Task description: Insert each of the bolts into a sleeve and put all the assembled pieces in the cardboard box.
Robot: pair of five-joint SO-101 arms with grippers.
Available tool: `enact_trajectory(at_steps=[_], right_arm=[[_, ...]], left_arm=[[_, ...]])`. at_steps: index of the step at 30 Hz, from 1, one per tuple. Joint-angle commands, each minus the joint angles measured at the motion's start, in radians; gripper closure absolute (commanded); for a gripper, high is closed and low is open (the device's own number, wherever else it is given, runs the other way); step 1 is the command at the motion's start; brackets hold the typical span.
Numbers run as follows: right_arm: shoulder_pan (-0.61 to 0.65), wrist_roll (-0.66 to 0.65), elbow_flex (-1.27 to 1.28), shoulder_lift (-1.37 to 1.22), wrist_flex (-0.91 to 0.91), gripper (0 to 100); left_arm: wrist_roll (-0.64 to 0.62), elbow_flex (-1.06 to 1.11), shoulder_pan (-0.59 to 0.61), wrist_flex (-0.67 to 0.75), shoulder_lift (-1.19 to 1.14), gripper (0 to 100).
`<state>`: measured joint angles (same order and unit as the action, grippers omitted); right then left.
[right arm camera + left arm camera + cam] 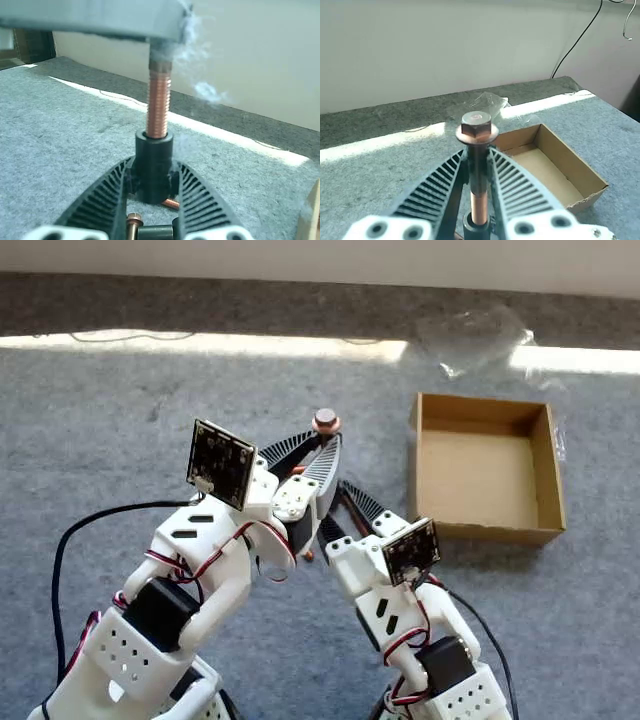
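- Soft, bright daylight fills the scene; shadows under the arms are faint.
- A band of sunlight [200, 342] crosses the far side of the grey surface [100, 430], left to right.
- The clear plastic bag [478, 335] glares white within it.
- The cardboard box [490, 532] has inner walls darker than its floor.
- The bolt [477, 131] head glints.

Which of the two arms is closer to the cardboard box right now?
The right. The right arm, holding the sleeve, sits just beside the cardboard box's near corner; the left arm, holding the bolt, stands farther off, on the right arm's other side.
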<state>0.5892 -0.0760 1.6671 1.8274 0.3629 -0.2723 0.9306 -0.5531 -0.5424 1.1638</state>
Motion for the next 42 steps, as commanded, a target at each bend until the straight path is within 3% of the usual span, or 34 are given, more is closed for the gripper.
enact_trajectory(at_steps=[1, 42], right_arm=[[0.005, -0.014, 0.127, 0.008, -0.016, 99.5], [-0.024, -0.015, 0.125, 0.008, -0.021, 99.5]], left_arm=[[-0.021, -0.007, -0.025, 0.025, 0.028, 100], [-0.020, 0.130, -0.005, 0.021, 0.030, 99]])
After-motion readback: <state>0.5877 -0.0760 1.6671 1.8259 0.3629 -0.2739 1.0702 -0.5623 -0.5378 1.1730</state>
